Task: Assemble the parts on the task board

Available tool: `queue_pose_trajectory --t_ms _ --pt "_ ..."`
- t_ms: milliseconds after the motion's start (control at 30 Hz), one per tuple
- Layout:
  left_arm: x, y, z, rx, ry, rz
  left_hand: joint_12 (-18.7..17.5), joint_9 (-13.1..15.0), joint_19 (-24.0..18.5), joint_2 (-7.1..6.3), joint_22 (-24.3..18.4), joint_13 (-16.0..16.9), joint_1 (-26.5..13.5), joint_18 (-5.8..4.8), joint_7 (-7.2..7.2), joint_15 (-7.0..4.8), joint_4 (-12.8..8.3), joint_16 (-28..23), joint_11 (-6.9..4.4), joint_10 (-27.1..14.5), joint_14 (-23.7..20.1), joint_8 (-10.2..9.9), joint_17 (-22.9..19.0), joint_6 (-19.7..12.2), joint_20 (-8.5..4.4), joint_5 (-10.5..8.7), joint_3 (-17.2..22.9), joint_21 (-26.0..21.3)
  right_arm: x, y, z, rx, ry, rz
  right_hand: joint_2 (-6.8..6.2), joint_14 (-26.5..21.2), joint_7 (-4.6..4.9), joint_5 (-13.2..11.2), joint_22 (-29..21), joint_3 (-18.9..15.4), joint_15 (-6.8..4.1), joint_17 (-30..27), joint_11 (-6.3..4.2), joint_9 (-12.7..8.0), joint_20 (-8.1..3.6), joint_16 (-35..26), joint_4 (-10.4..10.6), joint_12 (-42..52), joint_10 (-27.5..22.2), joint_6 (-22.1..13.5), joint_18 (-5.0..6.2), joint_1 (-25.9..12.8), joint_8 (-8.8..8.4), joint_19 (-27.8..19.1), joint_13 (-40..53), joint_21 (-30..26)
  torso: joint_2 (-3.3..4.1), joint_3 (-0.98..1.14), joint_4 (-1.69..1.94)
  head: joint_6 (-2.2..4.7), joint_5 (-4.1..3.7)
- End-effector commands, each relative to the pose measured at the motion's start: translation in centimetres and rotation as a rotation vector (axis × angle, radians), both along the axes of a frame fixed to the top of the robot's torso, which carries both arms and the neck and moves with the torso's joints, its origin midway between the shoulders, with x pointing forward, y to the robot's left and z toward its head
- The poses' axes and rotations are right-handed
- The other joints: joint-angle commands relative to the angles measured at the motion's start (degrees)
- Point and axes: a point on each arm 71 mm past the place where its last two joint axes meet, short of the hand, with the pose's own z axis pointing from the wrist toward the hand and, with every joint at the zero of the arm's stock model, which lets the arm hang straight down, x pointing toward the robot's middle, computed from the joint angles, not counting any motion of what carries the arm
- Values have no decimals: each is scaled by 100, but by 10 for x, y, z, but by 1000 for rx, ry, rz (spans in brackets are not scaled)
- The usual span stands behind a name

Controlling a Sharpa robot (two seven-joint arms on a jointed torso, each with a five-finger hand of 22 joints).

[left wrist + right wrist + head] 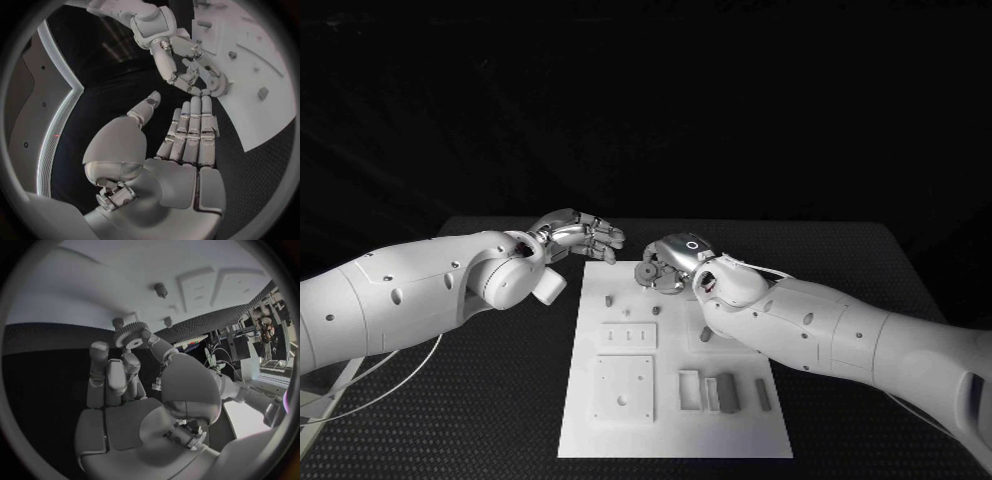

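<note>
Overhead, right robot hand point(668, 265) pinching gear point(129, 334)

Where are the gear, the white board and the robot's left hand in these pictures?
gear point(129, 334), right wrist view, on its toothed disc.
board point(733, 425), head view, on a bare patch near its front edge.
left hand point(187, 131), left wrist view, on the straight fingers.

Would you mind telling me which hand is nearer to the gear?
The right hand pinches the gear itself over the board's far end. The left hand hovers open just beside the board's far corner.
</note>
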Motion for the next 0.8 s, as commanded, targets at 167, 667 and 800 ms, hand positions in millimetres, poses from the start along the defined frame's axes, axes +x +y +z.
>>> queue_pose_trajectory --t_ms 167,667,800 --pt "0 -4 1 -6 -10 -13 -25 -6 3 -11 3 8 16 45 139 17 0 -23 42 18 37 40 7 -22 -37 -22 -23 -19 -2 6 -8 -37 28 7 -34 28 96 15 94 3 8 -14 -3 -4 -30 -21 30 -10 26 72 179 3 -6 -1 -6 -15 6 1 -3 -38 8" --pt "0 -7 1 -6 -5 -21 -31 -9 5 -13 4 8 6 43 141 18 4 -32 44 15 39 40 16 -26 -36 -22 -27 -23 -3 12 -13 -52 42 13 -26 19 97 15 94 4 9 -34 -2 -6 -29 -27 35 -28 11 73 179 -3 -6 -5 -25 -19 -1 6 -18 -46 20" --pt "1 -7 1 -6 -5 -20 -33 -10 5 -14 4 8 3 43 141 18 4 -34 44 14 40 40 18 -27 -36 -22 -28 -24 -3 12 -14 -54 42 9 -25 16 97 14 94 4 9 -39 -1 -6 -28 -28 35 -29 10 72 179 -4 -7 -6 -26 -20 1 9 -17 -52 17"
